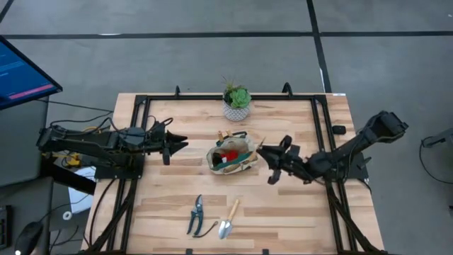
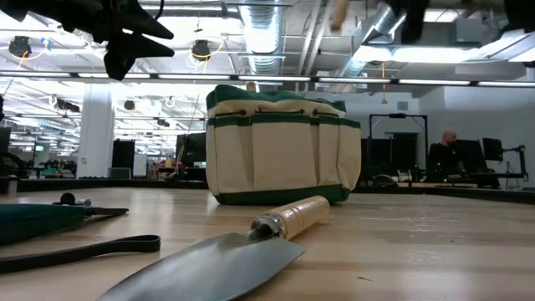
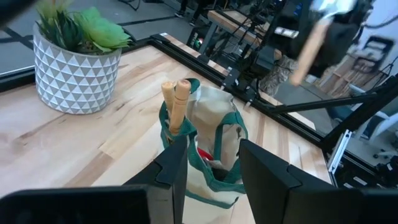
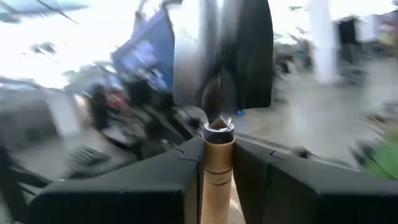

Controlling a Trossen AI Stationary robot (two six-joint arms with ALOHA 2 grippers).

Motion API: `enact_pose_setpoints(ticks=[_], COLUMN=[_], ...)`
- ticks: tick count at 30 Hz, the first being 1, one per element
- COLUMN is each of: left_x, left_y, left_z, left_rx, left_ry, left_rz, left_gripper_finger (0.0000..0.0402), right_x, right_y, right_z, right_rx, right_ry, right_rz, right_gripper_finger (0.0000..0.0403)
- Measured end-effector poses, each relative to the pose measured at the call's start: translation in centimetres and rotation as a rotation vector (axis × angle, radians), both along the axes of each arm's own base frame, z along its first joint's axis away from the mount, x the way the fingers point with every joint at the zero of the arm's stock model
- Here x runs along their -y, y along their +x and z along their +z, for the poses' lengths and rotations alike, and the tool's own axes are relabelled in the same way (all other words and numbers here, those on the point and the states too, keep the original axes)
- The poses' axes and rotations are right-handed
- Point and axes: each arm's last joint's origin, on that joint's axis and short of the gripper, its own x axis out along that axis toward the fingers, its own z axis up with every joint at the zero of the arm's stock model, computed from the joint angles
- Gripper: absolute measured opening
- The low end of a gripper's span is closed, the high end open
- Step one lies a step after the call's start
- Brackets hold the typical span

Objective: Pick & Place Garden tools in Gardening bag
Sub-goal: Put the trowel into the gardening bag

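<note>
The beige gardening bag (image 1: 231,157) with green trim stands on the table's middle, holding two wooden handles (image 3: 175,102) and a red item (image 1: 230,149). My right gripper (image 1: 263,151) is just right of the bag and above the table, shut on a trowel (image 4: 221,56). My left gripper (image 1: 182,144) is open and empty, left of the bag and above the table, with the bag ahead of its fingers (image 3: 212,155). Dark-handled pruning shears (image 1: 196,214) and a second wooden-handled trowel (image 1: 228,219) lie flat near the table's front edge. My right gripper pinches the trowel's wooden handle (image 4: 217,162) between its two fingers, just below the metal collar at the blade end. The fingers come level from the table's right and lie across the handle. The trowel is lifted clear, nearly upright, blade up, with the handle's free end (image 3: 298,71) hanging below.
A white pot with a green plant (image 1: 236,103) stands at the table's far edge behind the bag. A black frame (image 1: 141,106) runs round the tabletop. In the low view the lying trowel (image 2: 234,251) and shears (image 2: 50,221) are in front of the bag (image 2: 280,150).
</note>
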Motion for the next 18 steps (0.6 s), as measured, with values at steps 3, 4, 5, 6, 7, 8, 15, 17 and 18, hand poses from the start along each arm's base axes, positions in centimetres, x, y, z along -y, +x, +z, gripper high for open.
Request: enact_pose_setpoints(ticks=[3,4,5,6,7,8,15,17,18], left_x=[0.0,0.0,-0.1,-0.1,-0.1,-0.1,-0.1,-0.1,-0.1], left_y=[0.0,0.0,0.0,0.0,0.0,0.0,0.0,0.0,0.0], left_z=[0.0,0.0,0.0,0.0,0.0,0.0,0.0,0.0,0.0], left_rx=[0.000,0.000,0.000,0.000,0.001,0.002,-0.006,-0.005,-0.005], left_ry=[0.003,0.005,0.007,0.008,0.010,0.009,0.038,0.039,0.039], left_rz=[0.009,0.014,0.021,0.027,0.032,0.033,0.027,0.026,0.026], left_gripper_finger=[0.0113,0.0113,0.0113,0.0113,0.0113,0.0113,0.0113,0.0113,0.0113], right_x=[-0.7,-0.9,-1.1,-1.2,-1.3,-1.5,-1.2,-1.1,-1.0], right_y=[0.1,0.2,0.3,0.5,0.8,1.0,2.9,3.3,3.5], right_z=[-1.4,-1.8,-2.2,-2.8,-3.3,-3.9,-5.8,-5.8,-5.8], right_rx=[-0.086,-0.097,-0.102,-0.111,-0.121,-0.131,-0.159,-0.160,-0.160], right_ry=[0.020,0.035,0.052,0.066,0.076,0.084,0.115,0.115,0.115], right_rz=[-0.053,-0.063,-0.069,-0.077,-0.086,-0.089,-0.154,-0.168,-0.173], right_gripper_finger=[0.0045,0.0045,0.0045,0.0045,0.0045,0.0045,0.0045,0.0045,0.0045])
